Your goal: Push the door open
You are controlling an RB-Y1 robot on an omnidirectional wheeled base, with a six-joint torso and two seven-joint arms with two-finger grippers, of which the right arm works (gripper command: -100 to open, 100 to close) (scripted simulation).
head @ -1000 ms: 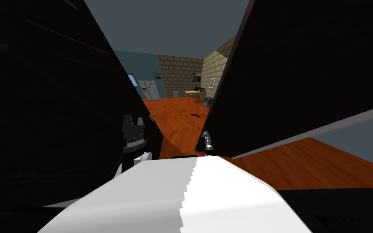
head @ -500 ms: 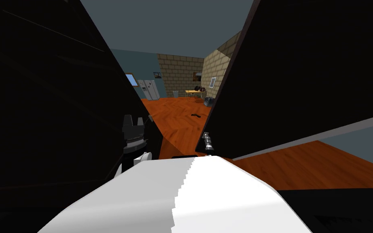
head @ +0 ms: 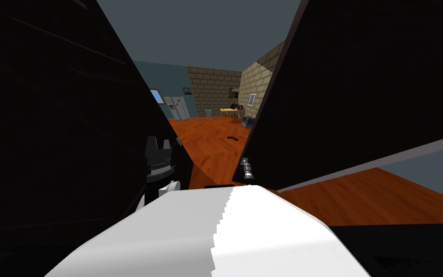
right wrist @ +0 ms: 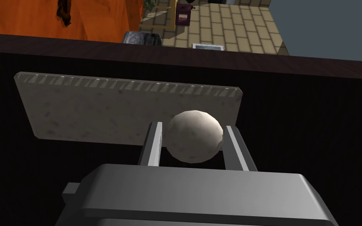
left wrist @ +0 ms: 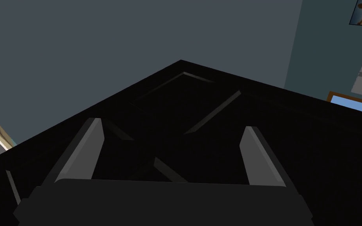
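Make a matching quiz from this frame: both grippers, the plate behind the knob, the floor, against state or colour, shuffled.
Things
1. left gripper
2. right gripper
3. plate behind the knob
4. floor past the door

States or colours
A. orange wood
B. shut on the round knob
C. open, facing a dark panelled surface
D. grey, speckled, flat on the dark door

Pairs: 1-C, 2-B, 3-D, 4-A
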